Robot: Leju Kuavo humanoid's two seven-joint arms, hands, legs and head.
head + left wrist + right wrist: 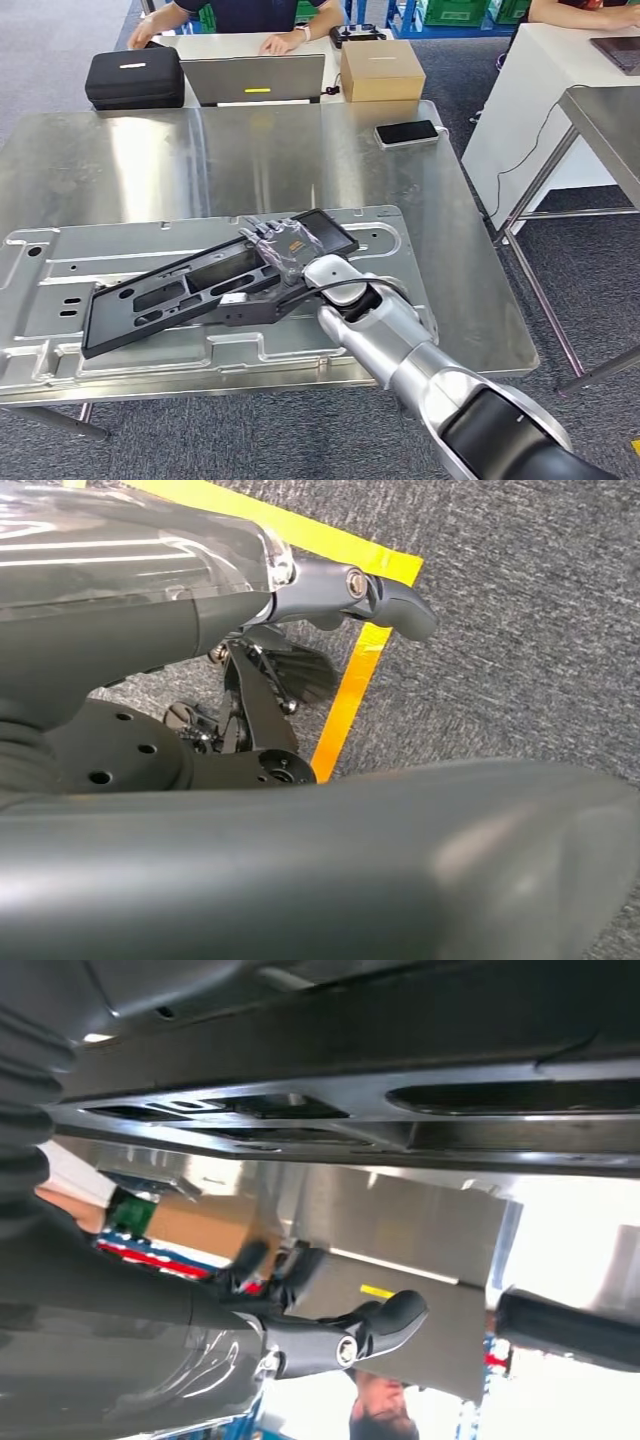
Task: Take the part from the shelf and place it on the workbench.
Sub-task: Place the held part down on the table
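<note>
- Black and long, the part (204, 285) lay slantwise on the pressed silver panel (45, 300) that covered the near side of the steel workbench (226, 150), its far end up by the panel's back right, its near end low towards the robot's left.
- Right hand (275, 255) was on it at the upper end, fingers wrapped in clear film and stretched out over the part.
- From the right wrist view the part (377, 1100) ran clear of the straight digit in view, though whether there was a firm hold I could not tell.
- Left hand (317, 630) hung by the robot's side over grey carpet and yellow floor tape (347, 690), fingers loosely apart, holding nothing.
- My read on handling: a stiff moulded frame with open slots, probably light for its length but awkward, since a grip at one end leaves the long free end to swing or drag.
- Those slot edges near the middle would give a steadier hold.
- Smooth metal beneath means it could slide once let go.
</note>
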